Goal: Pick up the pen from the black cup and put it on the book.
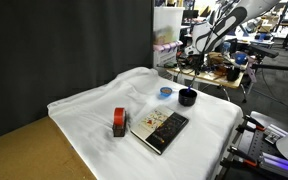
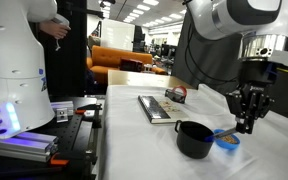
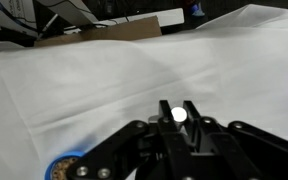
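Observation:
The black cup (image 1: 187, 97) stands on the white cloth; it is close to the camera in an exterior view (image 2: 195, 138). The book (image 1: 160, 130) lies flat nearer the cloth's front; it also shows in an exterior view (image 2: 155, 108). My gripper (image 2: 247, 127) hangs above the cloth just beside the cup, off to one side of a blue bowl (image 2: 227, 139). In the wrist view my gripper (image 3: 178, 108) is shut on the pen (image 3: 178, 114), seen end-on as a pale round tip between the fingers. The pen's shaft shows in an exterior view.
A red-and-black tape dispenser (image 1: 119, 122) sits next to the book, also seen in an exterior view (image 2: 175, 94). The blue bowl (image 1: 165, 92) lies by the cup. The cloth-covered table (image 1: 94, 105) has a dark curtain on one side and lab benches beyond.

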`<state>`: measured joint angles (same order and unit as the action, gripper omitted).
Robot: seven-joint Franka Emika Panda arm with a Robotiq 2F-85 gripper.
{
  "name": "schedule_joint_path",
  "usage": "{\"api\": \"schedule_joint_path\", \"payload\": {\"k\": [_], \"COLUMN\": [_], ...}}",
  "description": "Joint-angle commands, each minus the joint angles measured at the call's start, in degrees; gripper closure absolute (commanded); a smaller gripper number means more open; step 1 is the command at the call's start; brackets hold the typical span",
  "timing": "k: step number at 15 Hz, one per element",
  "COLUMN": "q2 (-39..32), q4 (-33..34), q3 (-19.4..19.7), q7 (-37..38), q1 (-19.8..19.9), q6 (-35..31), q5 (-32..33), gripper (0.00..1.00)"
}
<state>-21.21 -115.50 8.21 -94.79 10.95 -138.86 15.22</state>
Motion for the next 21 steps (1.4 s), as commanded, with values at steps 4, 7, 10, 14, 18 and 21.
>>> {"api": "schedule_joint_path", "payload": {"k": [4, 7, 10, 14, 18, 21], "q2": [0.16, 0.16, 0.12, 0.03, 0.02, -0.28], "q4": [0.57, 0.47, 0.57, 0.11, 0.11, 0.55], "q3": [-0.69, -0.94, -0.68, -1.03, -1.11, -0.19], "q7": [-1.25, -0.70, 2.57, 3.75, 4.18, 5.55], "q1": [0.92, 1.07, 0.54, 0.66, 0.67, 0.22], "q6": [0.54, 0.26, 0.75, 0.20, 0.21, 0.75], "q5": [0.91, -0.15, -0.66, -0.27, -0.59, 1.09], "gripper": [0.96, 0.96, 0.96, 0.82, 0.82, 0.96]}}
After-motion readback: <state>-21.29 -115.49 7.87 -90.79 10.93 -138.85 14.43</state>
